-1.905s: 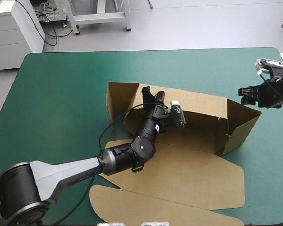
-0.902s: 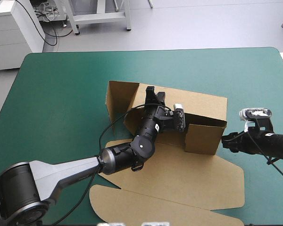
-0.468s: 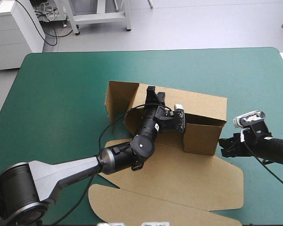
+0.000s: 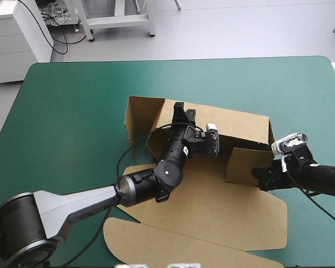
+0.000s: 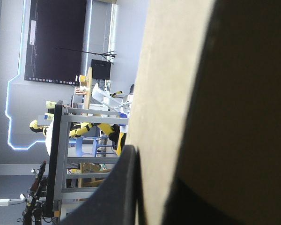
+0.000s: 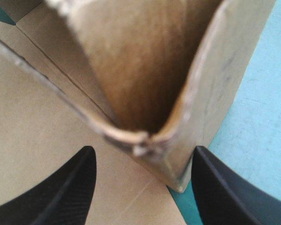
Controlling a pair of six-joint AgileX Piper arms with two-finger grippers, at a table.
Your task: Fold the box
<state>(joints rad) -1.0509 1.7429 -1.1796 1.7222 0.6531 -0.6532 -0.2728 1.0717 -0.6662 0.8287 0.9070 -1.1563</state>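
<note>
L gripper (image 4: 181, 114) clamped on far wall of box (image 4: 212, 209), board btwn fingers (image 5: 113, 190). R gripper (image 6: 144, 152) at right end, jaws apart, folded wall corner btwn them.

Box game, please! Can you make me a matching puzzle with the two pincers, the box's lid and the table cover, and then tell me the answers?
Things:
1. left pincer
2. right pincer
3. box's lid
4. table cover

Descriptions:
A. teal-green
B. open, at the box's right end
C. lying flat on the table
D. shut on the box's far wall

Pairs: 1-D, 2-B, 3-C, 4-A
</note>
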